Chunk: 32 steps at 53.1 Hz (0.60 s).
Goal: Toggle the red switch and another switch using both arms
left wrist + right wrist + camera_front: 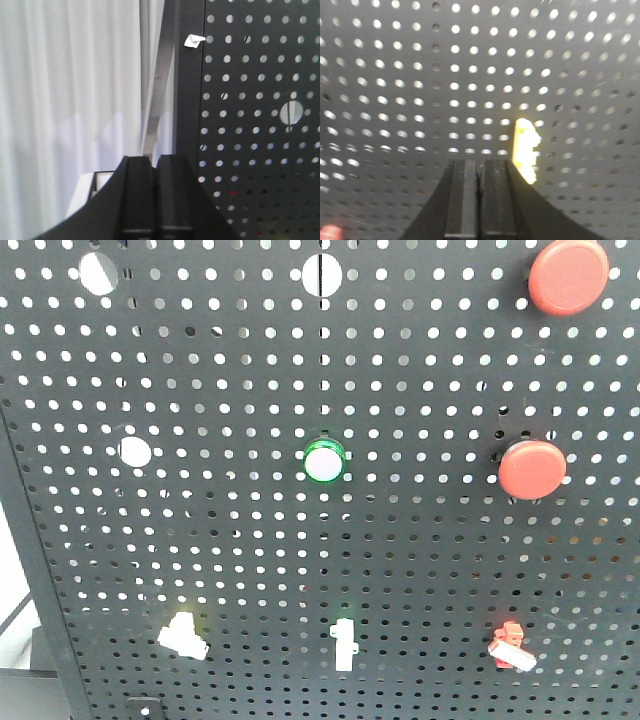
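Beside the right gripper (479,167) (closed) stands a yellow toggle (525,150)

Strong light comes from behind the black perforated metal panel (200,540), so its holes glow white in the front view while its face stays dim. That view is sharp. The round green-ringed white button (324,460) shines, and the small pale yellow toggle (182,635) is washed nearly white. In the left wrist view the white curtain (65,100) is overexposed and soft, and the left pincer (154,167) is a near-silhouette. The right wrist view is blurred: its hole rows bow at the edges and a yellowish upright piece (525,150) glares.
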{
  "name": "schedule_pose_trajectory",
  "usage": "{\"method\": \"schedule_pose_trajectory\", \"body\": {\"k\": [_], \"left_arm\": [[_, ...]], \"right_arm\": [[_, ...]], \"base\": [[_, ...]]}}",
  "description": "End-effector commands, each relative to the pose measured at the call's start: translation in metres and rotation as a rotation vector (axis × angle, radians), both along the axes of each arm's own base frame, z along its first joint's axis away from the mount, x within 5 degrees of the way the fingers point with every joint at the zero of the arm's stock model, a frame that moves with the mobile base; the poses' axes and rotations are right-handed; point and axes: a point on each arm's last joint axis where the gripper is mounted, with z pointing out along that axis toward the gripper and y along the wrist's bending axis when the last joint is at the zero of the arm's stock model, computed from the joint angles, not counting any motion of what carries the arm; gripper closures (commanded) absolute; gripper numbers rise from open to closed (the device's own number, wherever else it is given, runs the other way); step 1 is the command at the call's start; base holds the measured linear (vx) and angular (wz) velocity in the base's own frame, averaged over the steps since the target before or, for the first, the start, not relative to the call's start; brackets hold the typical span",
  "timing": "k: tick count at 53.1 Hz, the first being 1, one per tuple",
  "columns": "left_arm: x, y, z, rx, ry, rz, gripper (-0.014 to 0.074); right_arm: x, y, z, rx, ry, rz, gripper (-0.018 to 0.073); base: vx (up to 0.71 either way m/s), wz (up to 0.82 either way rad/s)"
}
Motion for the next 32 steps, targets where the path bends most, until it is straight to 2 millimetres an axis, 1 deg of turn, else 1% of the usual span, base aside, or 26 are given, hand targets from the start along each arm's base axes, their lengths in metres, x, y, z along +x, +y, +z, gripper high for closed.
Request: {"method": "schedule_pose_trajectory", "body": {"k": [1, 5, 12, 14, 16, 21, 27, 32], "left_arm": [[-0.002, 0.0, 0.016, -0.059, -0.069, -0.015, 0.0594], [-0.001, -0.005, 0.012, -0.058, -0.024, -0.057, 0.0594], [0.003, -0.02, 0.007, -0.013, 0.024, -0.181, 0.0594], [0.005, -0.026, 0.005, 0.003, 0.036, -0.22, 0.0594], [0.01, -0.036, 0.002, 0.02, 0.054, -0.284, 0.0594], [0.02, -0.055, -0.006, 0.07, 0.093, -0.374, 0.0594], [0.033, -0.073, -0.013, 0.134, 0.098, -0.413, 0.0594], [0.044, -0.078, -0.018, 0.138, 0.107, -0.398, 0.0594]], "right_arm": [[-0.001, 0.0, 0.016, 0.012, -0.1, -0.004, 0.0566], [-0.001, 0.0, 0.016, 0.007, -0.099, -0.005, 0.0566], [-0.001, 0.0, 0.016, 0.007, -0.099, -0.005, 0.0566], [-0.001, 0.0, 0.016, 0.007, -0.099, -0.005, 0.0566], [-0.001, 0.0, 0.016, 0.007, -0.096, -0.005, 0.0566], [0.0, 0.0, 0.013, 0.008, -0.069, -0.002, 0.0566], [0.0, 0.001, 0.009, 0.01, -0.021, 0.004, 0.0566], [0.0, 0.001, 0.005, 0.01, 0.017, 0.008, 0.0566]], "base": [[0.0, 0.0], [0.0, 0.0], [0.0, 0.0], [0.0, 0.0], [0.0, 0.0], [0.0, 0.0], [0.0, 0.0], [0.0, 0.0]]}}
